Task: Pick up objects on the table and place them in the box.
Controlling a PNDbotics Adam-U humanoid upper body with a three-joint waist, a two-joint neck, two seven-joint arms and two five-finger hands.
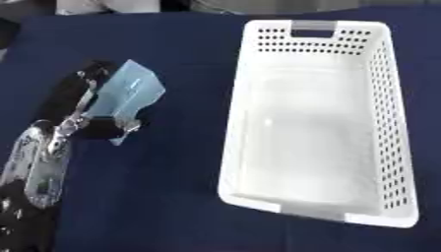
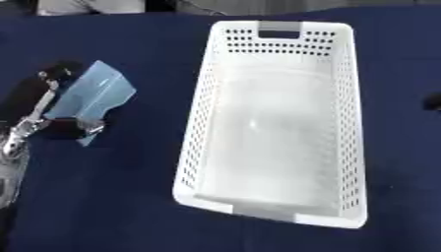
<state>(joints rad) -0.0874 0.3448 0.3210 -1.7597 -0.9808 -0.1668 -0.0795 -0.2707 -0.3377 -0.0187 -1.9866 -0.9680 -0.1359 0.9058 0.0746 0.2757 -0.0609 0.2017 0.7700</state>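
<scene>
Your left robot hand point(image 1: 82, 106) comes in from the near left, its silver and black arm running up along the left edge of the table point(image 1: 155, 197), which is covered in dark blue cloth. The hand's fingers are curled around a pale blue, flat, translucent packet point(image 1: 129, 93), pinching it near its lower edge. The packet stands tilted, its upper corner pointing toward the far side. It sits at the left of the table, at mid depth, and you cannot tell whether it is lifted off the cloth or resting on it.

To the right of the packet, well apart from it, lies a long white plastic box point(image 1: 379, 128) with perforated side walls and a handle slot in its far end wall. It runs from the far side toward the near side, slightly askew. Its pale floor shows bare.

Your right robot hand just shows its tip at the right edge of the right eye view, so its state cannot be told.
</scene>
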